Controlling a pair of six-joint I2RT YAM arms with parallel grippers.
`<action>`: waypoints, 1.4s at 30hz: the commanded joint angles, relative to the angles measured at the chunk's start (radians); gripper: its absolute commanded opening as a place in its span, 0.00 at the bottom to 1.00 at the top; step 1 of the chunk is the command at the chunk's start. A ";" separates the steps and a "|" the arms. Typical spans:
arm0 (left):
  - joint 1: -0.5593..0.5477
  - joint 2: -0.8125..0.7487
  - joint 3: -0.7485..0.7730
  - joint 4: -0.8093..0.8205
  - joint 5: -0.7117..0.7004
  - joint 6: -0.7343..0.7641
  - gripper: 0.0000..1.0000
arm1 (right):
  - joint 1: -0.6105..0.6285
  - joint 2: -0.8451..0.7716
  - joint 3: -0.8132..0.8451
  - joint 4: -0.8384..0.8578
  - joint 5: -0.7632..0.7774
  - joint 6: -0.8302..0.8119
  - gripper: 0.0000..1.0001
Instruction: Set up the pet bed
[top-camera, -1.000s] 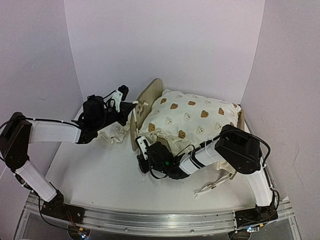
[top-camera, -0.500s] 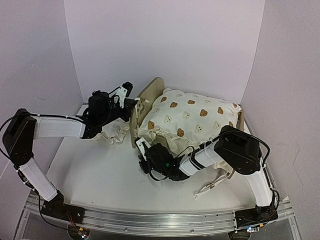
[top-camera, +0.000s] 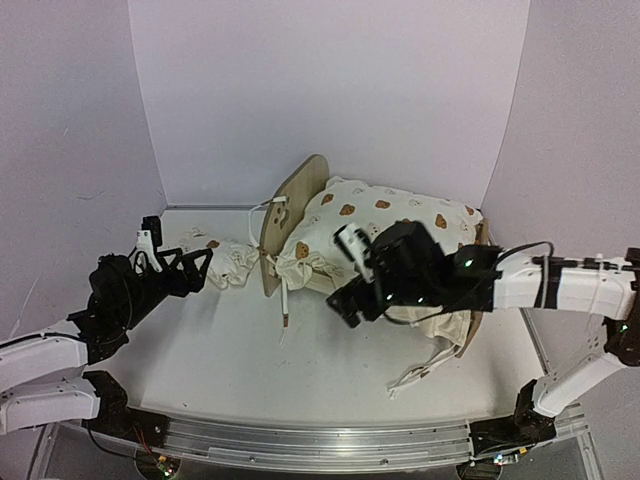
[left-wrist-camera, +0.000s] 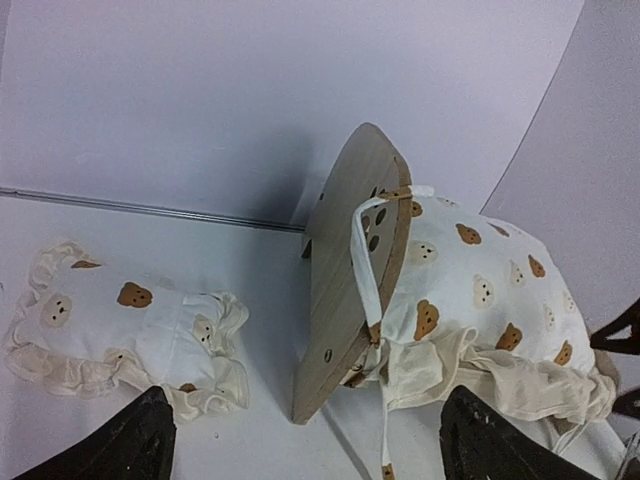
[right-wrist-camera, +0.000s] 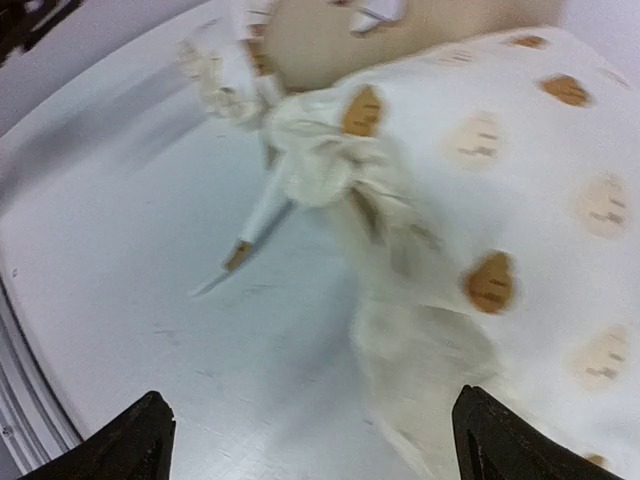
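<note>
**A:** Where do we have the pet bed (top-camera: 293, 213)?

**B:** It sits at the back of the table (top-camera: 220, 350). It is ahead of the left gripper (top-camera: 192, 268) and off to its right, with the wooden headboard standing edge-on toward that gripper. The right gripper (top-camera: 348, 275) hangs just in front of the bed's near side.

**A:** Any marks on it we can read?

**B:** We make out round cut-out holes in the headboard. There are also brown and pale bear faces printed on the cushion (top-camera: 395, 228), which lies on the bed. A white tie (top-camera: 285, 300) loops over the headboard and trails onto the table, below the right gripper and to its left.

**A:** How do our arms sit?

**B:** Our left arm is folded low, with its forearm reaching forward along the table. Its fingers (left-wrist-camera: 140, 440) are spread wide with nothing between them. The small bear-print pillow (top-camera: 235, 262) lies just ahead of the fingertips, clear of them.

**A:** And the right?

**B:** Its forearm stretches level from the right edge across the front of the bed, raised off the table. Its fingers (right-wrist-camera: 140, 435) also stand wide apart and hold nothing. That wrist view is blurred, but the cushion's ruffled edge shows ahead of the fingers and to their right.
</note>
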 joint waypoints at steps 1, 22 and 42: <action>-0.003 -0.079 0.048 -0.202 0.046 -0.270 0.88 | -0.144 -0.050 0.067 -0.477 0.063 -0.020 0.98; -0.030 0.449 0.391 0.006 0.058 -0.352 0.86 | -0.197 -0.133 0.066 -0.643 0.108 0.021 0.96; 0.093 0.754 0.620 -0.017 0.352 -0.284 0.45 | -0.196 -0.237 0.090 -0.609 0.075 0.010 0.95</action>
